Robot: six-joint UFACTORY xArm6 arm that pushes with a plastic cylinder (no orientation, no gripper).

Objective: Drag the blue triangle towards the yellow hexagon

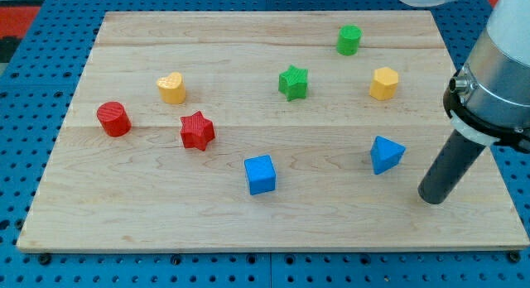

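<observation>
The blue triangle (pixel 385 154) lies on the wooden board at the view's right, below the yellow hexagon (pixel 383 83), which sits about a block's length and a half above it. My tip (pixel 431 196) rests on the board to the lower right of the blue triangle, apart from it by a small gap. The dark rod rises from the tip toward the view's upper right.
A green cylinder (pixel 349 40) and a green star (pixel 293 82) sit near the top. A blue cube (pixel 260 174) is at the bottom middle. A red star (pixel 197 130), a red cylinder (pixel 113 119) and a yellow heart (pixel 171 88) are at the left. The board's right edge (pixel 489 156) is close to my tip.
</observation>
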